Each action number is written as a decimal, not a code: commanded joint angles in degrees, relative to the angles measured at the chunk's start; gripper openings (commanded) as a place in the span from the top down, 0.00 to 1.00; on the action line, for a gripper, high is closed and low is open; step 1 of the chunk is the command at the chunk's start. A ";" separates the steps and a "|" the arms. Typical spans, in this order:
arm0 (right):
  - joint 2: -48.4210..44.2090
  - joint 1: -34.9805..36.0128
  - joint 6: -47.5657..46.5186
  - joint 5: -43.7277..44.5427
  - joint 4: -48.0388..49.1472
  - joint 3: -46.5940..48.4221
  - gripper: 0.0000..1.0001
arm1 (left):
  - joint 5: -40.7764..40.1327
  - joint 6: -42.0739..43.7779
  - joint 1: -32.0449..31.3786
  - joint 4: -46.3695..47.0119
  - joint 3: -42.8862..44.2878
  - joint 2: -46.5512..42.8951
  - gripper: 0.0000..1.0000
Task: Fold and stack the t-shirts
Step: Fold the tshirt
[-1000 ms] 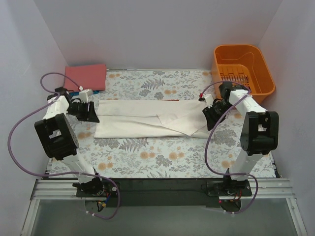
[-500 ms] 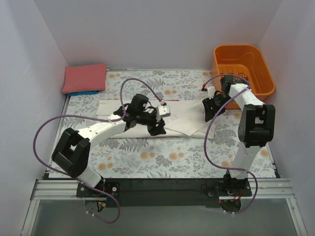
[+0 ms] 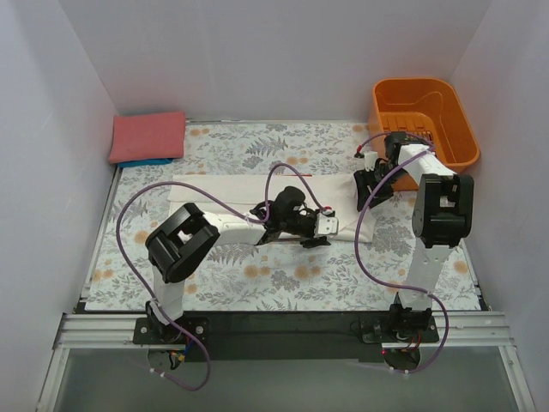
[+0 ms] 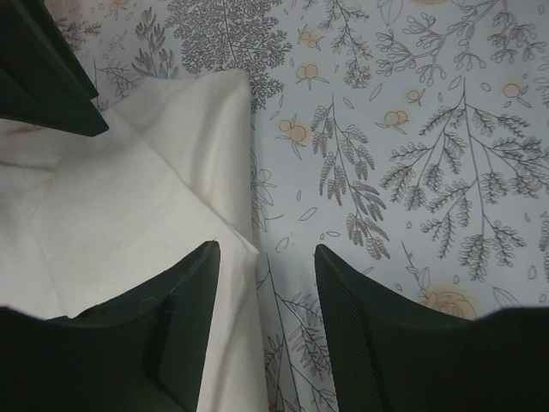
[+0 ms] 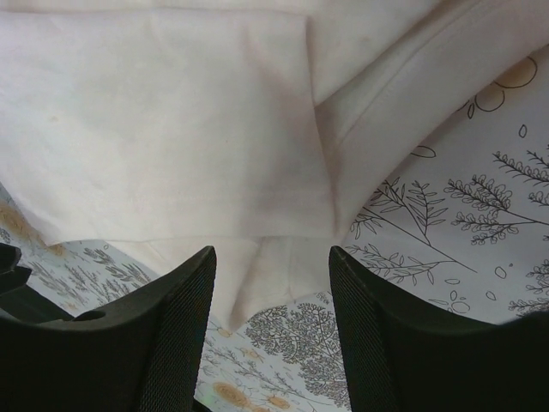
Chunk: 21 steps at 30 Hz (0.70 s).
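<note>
A white t-shirt (image 3: 223, 193), folded into a long strip, lies across the middle of the floral table cover. My left arm reaches over it, and its gripper (image 3: 319, 236) hovers open at the strip's near right end. In the left wrist view the white t-shirt's edge (image 4: 232, 257) runs between the left gripper's (image 4: 266, 296) spread fingers, ungripped. My right gripper (image 3: 367, 187) is open above the far right end. There the white t-shirt's corner (image 5: 274, 266) lies under the gap of the right gripper (image 5: 273, 300). A folded salmon-red t-shirt (image 3: 147, 136) sits at the back left on a blue one (image 3: 141, 161).
An orange basket (image 3: 425, 120) stands at the back right corner, just behind the right arm. White walls enclose the table on three sides. Bare floral table cover (image 3: 257, 275) lies in front of the shirt. The other gripper's dark finger (image 4: 43, 73) shows at the left wrist view's upper left.
My left arm has swung from the shirt's left end across to its right end. The right gripper has shifted slightly toward the back. Both grippers' jaws stand wider. The shirt lies where it was.
</note>
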 commanded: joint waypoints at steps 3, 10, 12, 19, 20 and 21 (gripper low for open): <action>0.53 -0.14 1.57 -0.72 0.23 2.45 0.39 | -1.50 6.08 -0.41 5.54 3.48 2.74 0.55; 1.06 -0.23 1.66 -2.48 -0.30 3.15 0.39 | -2.03 9.33 -0.50 4.06 4.09 4.85 0.66; 1.32 -0.23 1.66 -2.92 -0.30 3.16 0.39 | -1.77 9.51 -0.50 3.70 4.44 5.11 0.67; 1.76 -0.23 1.13 -3.45 -0.30 2.28 0.42 | -0.46 9.95 -0.50 1.25 5.15 4.68 0.83; 1.85 -0.14 1.13 -3.19 -0.30 2.10 0.42 | -0.10 10.12 -0.50 1.06 5.06 4.41 0.81; 1.85 -0.14 1.13 -3.10 -0.30 2.10 0.42 | 0.25 10.21 -0.50 0.97 4.63 4.15 0.78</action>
